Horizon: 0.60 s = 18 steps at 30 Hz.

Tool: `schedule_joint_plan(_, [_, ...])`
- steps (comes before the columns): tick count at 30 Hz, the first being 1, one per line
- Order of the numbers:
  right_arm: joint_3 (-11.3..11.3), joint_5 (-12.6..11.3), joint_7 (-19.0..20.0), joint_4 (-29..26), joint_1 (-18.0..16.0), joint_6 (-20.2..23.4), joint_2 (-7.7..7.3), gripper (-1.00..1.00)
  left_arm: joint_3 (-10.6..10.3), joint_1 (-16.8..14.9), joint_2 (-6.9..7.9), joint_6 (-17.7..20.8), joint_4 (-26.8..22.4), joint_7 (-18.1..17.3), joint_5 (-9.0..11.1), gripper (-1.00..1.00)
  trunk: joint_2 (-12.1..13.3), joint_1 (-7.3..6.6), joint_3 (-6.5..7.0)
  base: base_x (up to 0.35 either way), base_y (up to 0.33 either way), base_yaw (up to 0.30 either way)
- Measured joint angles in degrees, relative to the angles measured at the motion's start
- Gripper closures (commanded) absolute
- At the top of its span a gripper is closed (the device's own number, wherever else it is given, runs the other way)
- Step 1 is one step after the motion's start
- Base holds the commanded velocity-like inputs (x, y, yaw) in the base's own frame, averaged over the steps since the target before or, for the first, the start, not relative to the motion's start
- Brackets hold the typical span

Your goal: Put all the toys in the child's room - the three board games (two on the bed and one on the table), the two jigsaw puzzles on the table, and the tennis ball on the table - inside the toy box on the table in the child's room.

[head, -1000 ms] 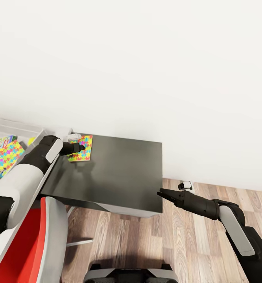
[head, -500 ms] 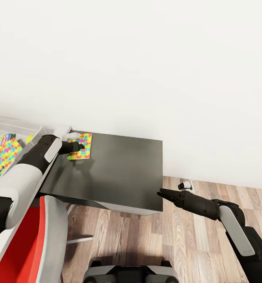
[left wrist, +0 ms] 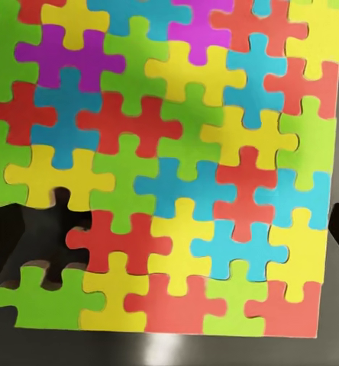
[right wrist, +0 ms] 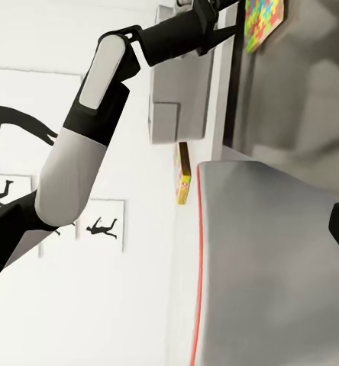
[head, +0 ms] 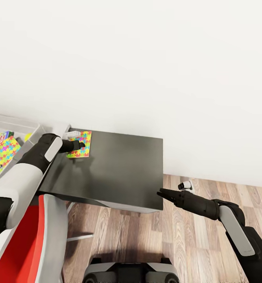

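Interlocking jigsaw puzzle [left wrist: 169, 160], matte dark table [head: 119, 169]

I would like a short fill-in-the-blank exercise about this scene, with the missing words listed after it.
1. The left gripper hovers over a jigsaw puzzle that lies on the ____ grey top of the table.
2. The right gripper hangs beside the table, above the ____ floor.
3. Another jigsaw puzzle lies inside the toy ____.

Missing words: dark; wood; box
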Motion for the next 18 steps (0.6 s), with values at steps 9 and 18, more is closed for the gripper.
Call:
schedule_joint_plan(9, [0.0,0.0,0.0,0.0,0.0,0.0,0.0,-1.0,0.0,0.0,0.23,0.0,0.0,0.0,0.0,-1.0,0.0,0.0,-0.67,0.0,0.0,0.0])
schedule_joint_plan(18, [0.0,0.0,0.0,0.0,0.0,0.0,0.0,-1.0,0.0,0.0,0.38,-0.1,0.0,0.0,0.0,-1.0,0.0,0.0,-1.27,0.0,0.0,0.0])
